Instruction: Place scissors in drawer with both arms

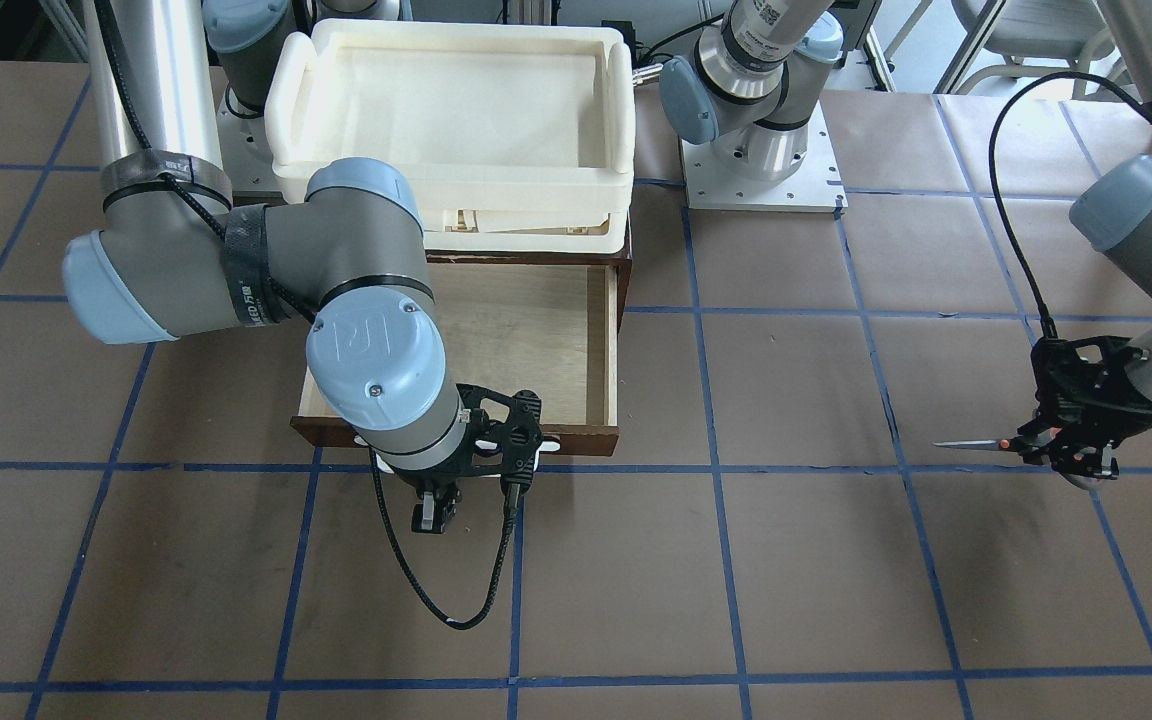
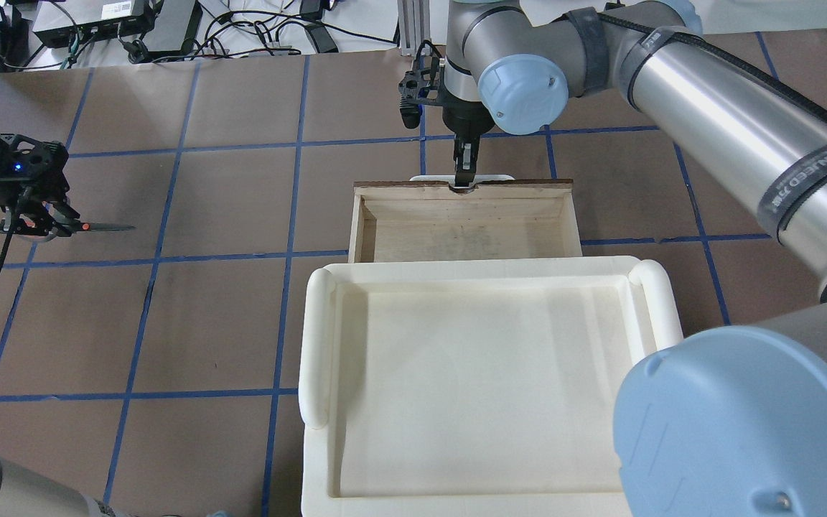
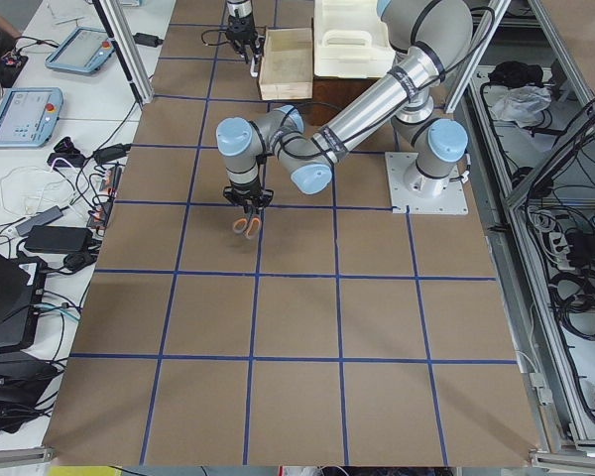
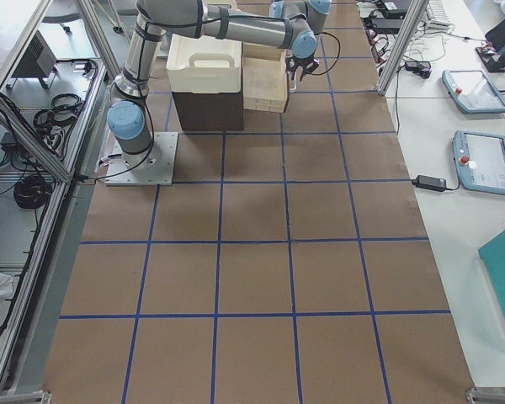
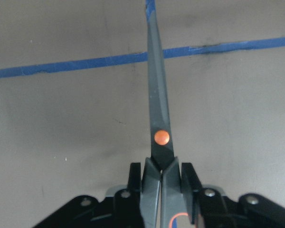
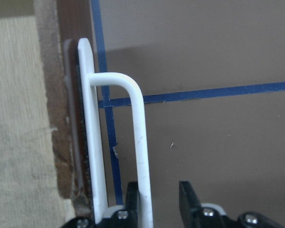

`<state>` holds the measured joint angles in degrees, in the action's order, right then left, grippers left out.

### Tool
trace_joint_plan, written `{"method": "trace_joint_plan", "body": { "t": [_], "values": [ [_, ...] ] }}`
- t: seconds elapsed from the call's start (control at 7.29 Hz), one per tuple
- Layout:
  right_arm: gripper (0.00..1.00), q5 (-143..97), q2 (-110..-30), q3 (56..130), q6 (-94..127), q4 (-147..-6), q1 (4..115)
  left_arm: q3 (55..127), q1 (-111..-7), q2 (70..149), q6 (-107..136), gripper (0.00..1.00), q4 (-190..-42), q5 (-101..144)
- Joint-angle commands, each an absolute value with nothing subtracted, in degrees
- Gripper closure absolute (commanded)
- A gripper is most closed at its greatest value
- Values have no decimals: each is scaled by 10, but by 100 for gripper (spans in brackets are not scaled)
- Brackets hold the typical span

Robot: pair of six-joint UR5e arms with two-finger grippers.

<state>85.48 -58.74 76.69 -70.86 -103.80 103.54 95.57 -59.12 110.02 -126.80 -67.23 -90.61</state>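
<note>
My left gripper (image 2: 40, 219) is shut on the handles of the scissors (image 2: 101, 227) and holds them well above the table, far to the left, blades pointing toward the drawer side. The left wrist view shows the dark blades and orange pivot dot (image 5: 161, 137) sticking out from the closed fingers. The dark brown drawer (image 2: 360, 222) is pulled open, pale plywood inside, nothing in it. My right gripper (image 2: 464, 176) is at its white bar handle (image 6: 140, 156), partly shut. The bar lies between the fingers (image 6: 190, 199), beside the left one.
A cream-white plastic tray (image 2: 316, 345) sits on top of the dark cabinet behind the open drawer. Brown table with blue tape grid lines. The right arm's wrist (image 1: 376, 350) hangs over the drawer's front left part in the front view.
</note>
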Motion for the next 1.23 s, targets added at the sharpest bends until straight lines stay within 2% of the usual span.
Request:
{"method": "trace_joint_plan", "body": {
  "t": [0.0,0.69,0.82,0.96,1.1],
  "values": [
    [61,846,-585,766,-709,-1047,1036,915,-632,1075,-1246,100,-742,-909],
    [61,846,-575,762,-715,-1064,1036,899,-723,1027,-1127,100,-819,-904],
    [50,845,-576,759,-708,-1063,1035,899,-749,1016,-1087,100,-835,-905],
    [13,839,-579,759,-681,-1058,1035,899,-764,1007,-1051,100,-841,-901],
    [0,845,-594,759,-626,-1056,1035,899,-785,999,-1023,100,-852,-900]
  ]
}}
